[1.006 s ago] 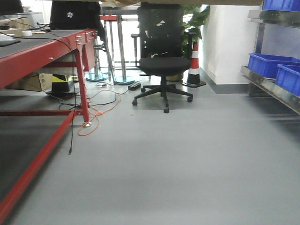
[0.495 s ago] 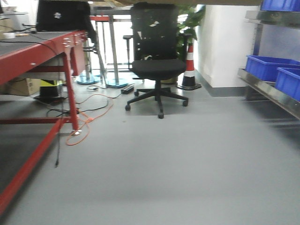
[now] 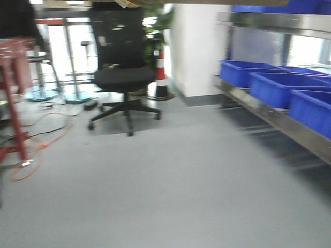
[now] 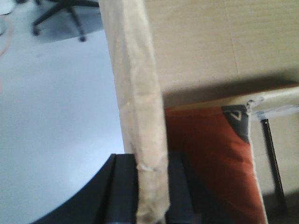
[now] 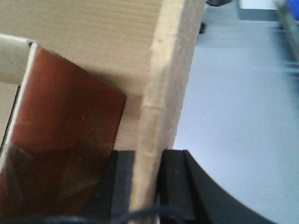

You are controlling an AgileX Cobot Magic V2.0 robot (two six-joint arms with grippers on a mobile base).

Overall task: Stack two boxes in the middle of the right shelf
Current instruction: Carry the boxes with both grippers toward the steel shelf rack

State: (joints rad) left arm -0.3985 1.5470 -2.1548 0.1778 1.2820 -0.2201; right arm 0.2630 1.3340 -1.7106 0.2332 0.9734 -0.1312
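Observation:
A tan cardboard box [image 4: 196, 42] is held between both grippers. My left gripper [image 4: 150, 161] is shut on the box's left wall, one black finger on each side. My right gripper [image 5: 147, 156] is shut on the box's right wall [image 5: 163, 93] in the same way. An orange-red flat item [image 4: 210, 154] lies inside the box and also shows in the right wrist view [image 5: 65, 130]. In the front view only the box's lower edge [image 3: 207, 1] shows at the top. The right shelf [image 3: 274, 116] is steel, with blue bins [image 3: 279, 88] on its lower level.
A black office chair [image 3: 124, 77] stands at the back left, with a striped cone [image 3: 161, 72] behind it. A red table leg [image 3: 13, 103] and an orange cable [image 3: 31, 165] are at the far left. Grey floor [image 3: 165, 181] lies ahead. An upper shelf level [image 3: 269, 20] holds more blue bins.
The front view has swung right: the chair and red table slid left, and the right shelf with its blue bins came much further into view. The image is motion-blurred.

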